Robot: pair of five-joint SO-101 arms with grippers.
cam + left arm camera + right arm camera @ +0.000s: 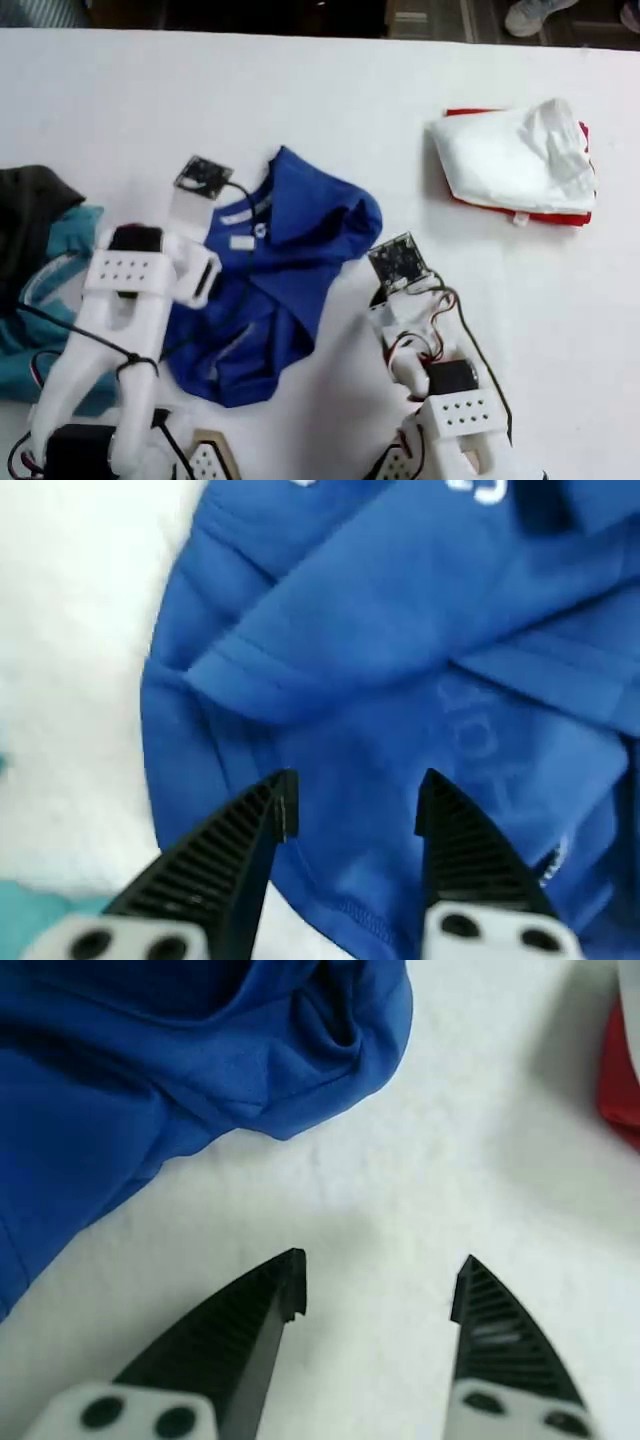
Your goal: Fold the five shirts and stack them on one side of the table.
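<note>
Spreading the crumpled blue shirt [270, 290], near the surface's [330, 80] front edge, likely needs opposite hems pinched; left fingers [225, 855] gape wide over it, right fingers [230, 1335] wide beside it.

White bench [350, 80] – blue shirt [280, 280] crumpled at centre; far right, red shirt [556, 215] under folded white shirt [510, 155]; left edge – teal shirt [75, 235] touching dark garment [30, 210].

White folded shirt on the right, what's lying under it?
Under the white shirt lies a red shirt; only its edges peek out. Its middle is covered, so its fold cannot be judged.
</note>
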